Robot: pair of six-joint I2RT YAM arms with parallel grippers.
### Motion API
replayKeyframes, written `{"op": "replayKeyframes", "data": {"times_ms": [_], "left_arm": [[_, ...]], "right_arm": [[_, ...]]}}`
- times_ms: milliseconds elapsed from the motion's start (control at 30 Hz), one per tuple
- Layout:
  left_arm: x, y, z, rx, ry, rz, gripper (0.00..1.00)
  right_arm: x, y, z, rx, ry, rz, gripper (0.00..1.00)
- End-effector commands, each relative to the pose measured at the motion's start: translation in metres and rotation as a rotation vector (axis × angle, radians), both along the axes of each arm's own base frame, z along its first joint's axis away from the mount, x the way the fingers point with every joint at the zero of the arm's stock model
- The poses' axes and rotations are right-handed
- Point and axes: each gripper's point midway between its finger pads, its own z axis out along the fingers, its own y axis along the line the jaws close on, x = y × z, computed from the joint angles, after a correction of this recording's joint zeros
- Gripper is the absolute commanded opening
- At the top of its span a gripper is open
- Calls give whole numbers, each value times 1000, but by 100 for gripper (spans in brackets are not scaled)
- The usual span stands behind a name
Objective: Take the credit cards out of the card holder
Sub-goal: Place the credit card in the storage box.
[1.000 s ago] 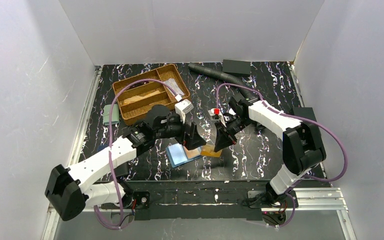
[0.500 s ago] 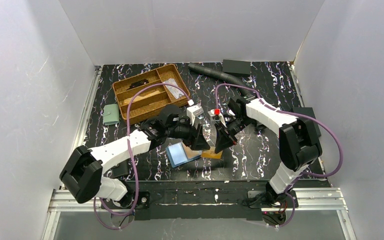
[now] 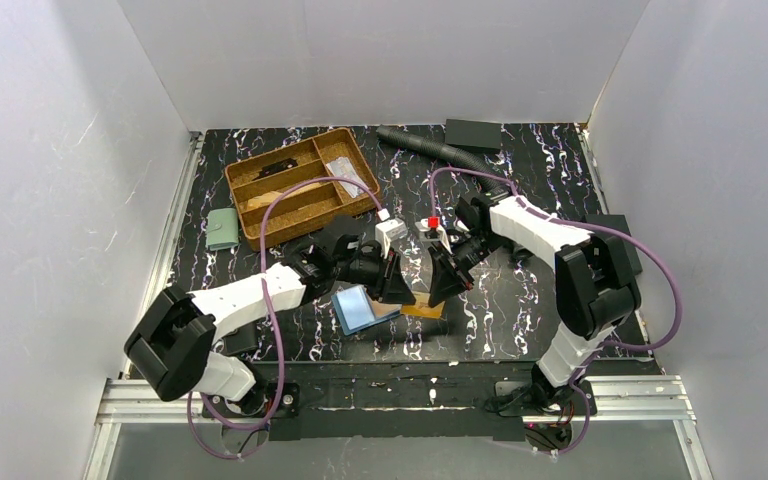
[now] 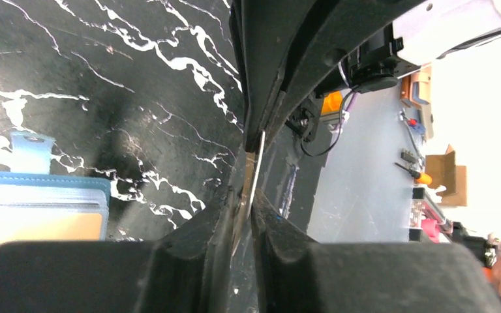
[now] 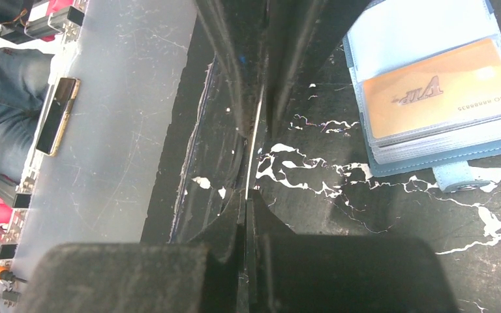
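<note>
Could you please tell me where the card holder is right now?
In the top view the card holder lies open at the middle of the table, just left of where the left gripper and right gripper pinch a card between them.

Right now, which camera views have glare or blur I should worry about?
Top external: sharp, but glare whitens the open card holder. Left wrist: upper right blown out, left gripper's fingers blurred. Right wrist: right gripper's fingers soft, the pinched card a bright sliver, the print on the orange card crisp.
</note>
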Motion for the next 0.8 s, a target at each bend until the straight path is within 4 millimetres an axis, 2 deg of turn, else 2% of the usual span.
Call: {"op": "replayKeyframes", "data": {"times_ms": [0,33,167,233,333,400,467,567,667,767], "left_arm": [[-5,-2,4,-28,-18,-28,0],[-4,-2,5,-28,-24,-22,0],[0,7,5,-21,-90,17,0],[1,17,3,-18,-126,35,0],[6,35,11,-29,-182,81,0],[7,48,20,-27,-250,100,0],[14,64,26,22,-325,150,0],[27,83,38,91,-401,189,0],[42,96,54,116,-434,200,0],[65,109,73,56,-394,230,0]], "right_arm": [[3,6,6,32,12,4,1],[3,5,5,28,14,5,1],[4,3,0,-7,27,6,52],[8,-1,-1,-38,17,1,65],[24,-15,4,-63,-22,-66,75],[38,-28,5,-101,-82,-133,77],[47,-41,6,-155,-153,-192,79],[59,-59,7,-229,-302,-273,86],[68,-68,8,-253,-415,-326,92],[72,-68,14,-260,-420,-341,94]]}}
